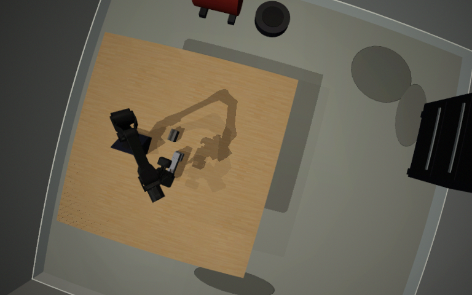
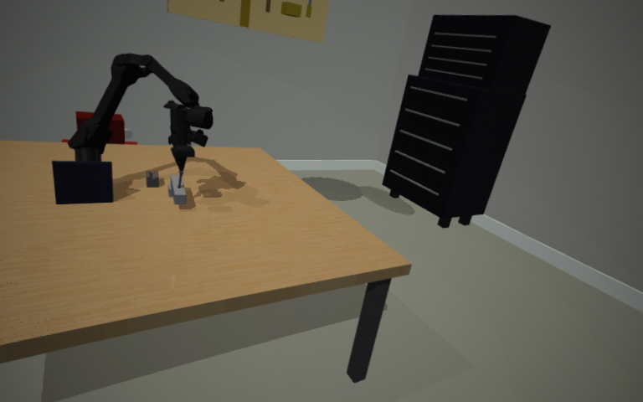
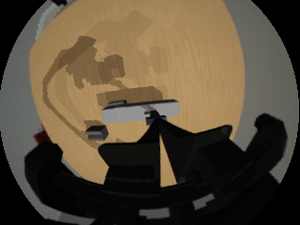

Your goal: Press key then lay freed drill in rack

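A small grey block fixture (image 1: 176, 161) (image 2: 177, 189) (image 3: 141, 111) sits on the wooden table; it seems to hold the drill and the key, but both are too small to make out. My gripper (image 2: 180, 172) (image 3: 157, 122) is shut with nothing between the fingers. It points straight down, and its tip is at the top of the fixture. The tip is hidden in the overhead view. A smaller grey notched rack (image 1: 173, 134) (image 2: 151, 178) (image 3: 96, 131) stands apart from the fixture, nearer the arm's base.
The arm's dark base box (image 2: 83, 182) stands at the table's left. A black drawer cabinet (image 2: 460, 113) stands off the table at the right. A red object (image 1: 217, 5) and a black round thing (image 1: 271, 18) stand on the floor beyond the table.
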`<state>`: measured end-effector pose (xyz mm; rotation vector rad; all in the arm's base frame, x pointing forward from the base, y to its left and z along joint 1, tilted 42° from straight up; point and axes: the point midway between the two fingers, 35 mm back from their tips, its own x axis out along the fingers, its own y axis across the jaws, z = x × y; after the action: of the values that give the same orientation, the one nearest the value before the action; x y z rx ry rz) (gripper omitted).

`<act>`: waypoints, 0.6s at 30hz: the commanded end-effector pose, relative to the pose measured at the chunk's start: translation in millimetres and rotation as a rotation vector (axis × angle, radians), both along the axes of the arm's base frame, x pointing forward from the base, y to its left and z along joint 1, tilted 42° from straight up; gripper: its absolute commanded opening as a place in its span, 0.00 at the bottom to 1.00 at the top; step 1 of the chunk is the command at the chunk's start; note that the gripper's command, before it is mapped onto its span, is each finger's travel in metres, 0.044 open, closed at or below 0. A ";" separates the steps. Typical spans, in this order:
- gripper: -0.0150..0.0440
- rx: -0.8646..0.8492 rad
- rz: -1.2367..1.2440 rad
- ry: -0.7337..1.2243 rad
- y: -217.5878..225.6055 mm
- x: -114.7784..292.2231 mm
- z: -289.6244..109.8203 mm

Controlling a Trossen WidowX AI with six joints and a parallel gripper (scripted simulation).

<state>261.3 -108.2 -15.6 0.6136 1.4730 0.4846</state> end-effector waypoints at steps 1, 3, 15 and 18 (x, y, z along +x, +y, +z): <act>0.25 0.020 0.015 0.034 11.6 -6.7 -10.3; 0.25 0.020 0.015 0.034 12.2 -6.9 -10.9; 0.25 0.020 0.015 0.034 14.9 -7.2 -13.5; 0.25 0.020 0.015 0.034 15.6 -7.3 -14.1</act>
<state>260.3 -107.5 -16.5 0.6140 1.4667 0.4756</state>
